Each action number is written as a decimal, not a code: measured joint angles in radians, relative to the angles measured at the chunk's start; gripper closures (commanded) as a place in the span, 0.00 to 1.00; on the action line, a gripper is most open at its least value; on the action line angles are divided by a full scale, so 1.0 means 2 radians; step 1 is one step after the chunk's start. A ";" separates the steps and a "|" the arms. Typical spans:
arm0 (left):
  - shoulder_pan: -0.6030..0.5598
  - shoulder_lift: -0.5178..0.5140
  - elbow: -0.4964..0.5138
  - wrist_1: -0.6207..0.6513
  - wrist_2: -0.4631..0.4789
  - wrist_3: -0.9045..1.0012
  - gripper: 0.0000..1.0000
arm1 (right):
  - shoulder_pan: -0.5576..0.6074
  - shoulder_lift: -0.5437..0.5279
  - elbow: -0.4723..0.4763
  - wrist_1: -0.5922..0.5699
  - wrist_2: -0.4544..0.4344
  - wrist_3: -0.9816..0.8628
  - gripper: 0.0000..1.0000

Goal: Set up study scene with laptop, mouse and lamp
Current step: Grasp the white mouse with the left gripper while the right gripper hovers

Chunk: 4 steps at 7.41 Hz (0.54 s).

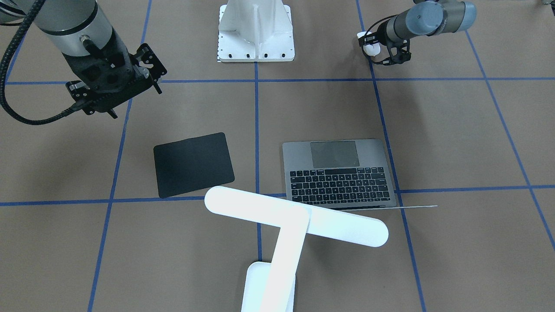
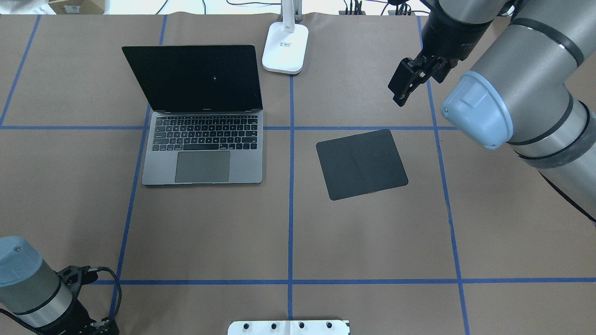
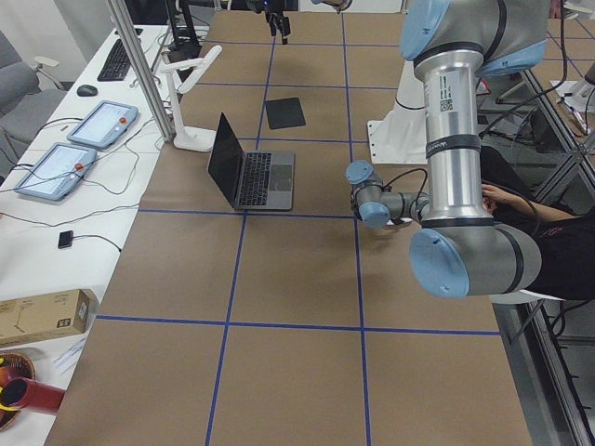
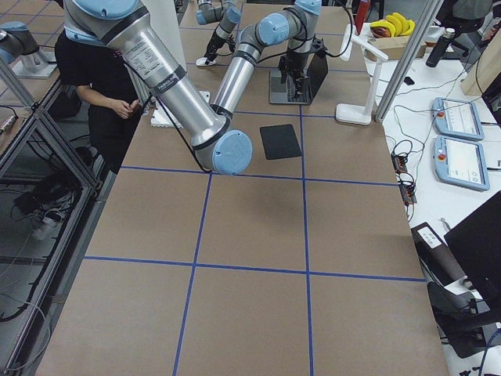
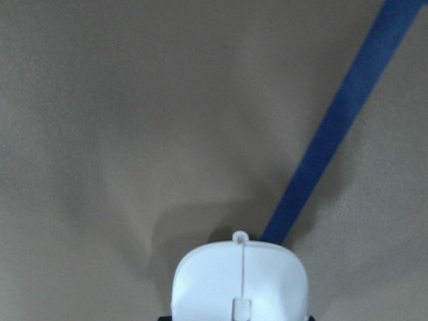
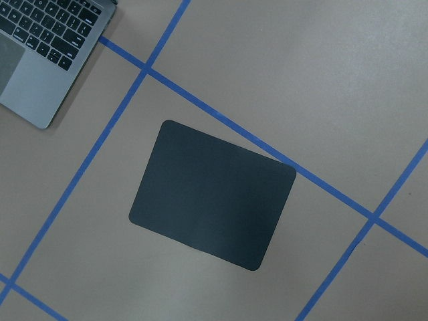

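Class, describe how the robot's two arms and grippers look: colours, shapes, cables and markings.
Both arms are silver-grey tubes with light-blue round joint caps and black rings. The right arm carries a black corrugated cable. The left arm bears a white printed label. The right gripper and the left gripper are black, angular frames.

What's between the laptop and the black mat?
Between laptop and mat: only bare brown table cover crossed by one blue tape line, clearest in the overhead view. The lamp's base stands farther back, outside that gap.
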 measured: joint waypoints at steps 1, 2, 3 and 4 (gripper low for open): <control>0.000 0.000 0.000 -0.001 0.000 -0.001 0.34 | 0.000 0.000 0.000 0.000 0.000 0.000 0.00; 0.001 0.000 0.000 -0.001 0.000 -0.001 0.34 | 0.000 -0.001 0.000 0.000 0.000 0.000 0.00; 0.002 0.000 0.001 -0.001 0.000 -0.001 0.39 | 0.000 -0.001 0.000 0.000 -0.001 0.000 0.00; 0.002 0.000 0.000 -0.001 0.000 -0.002 0.39 | 0.000 -0.001 0.001 0.000 -0.002 0.000 0.00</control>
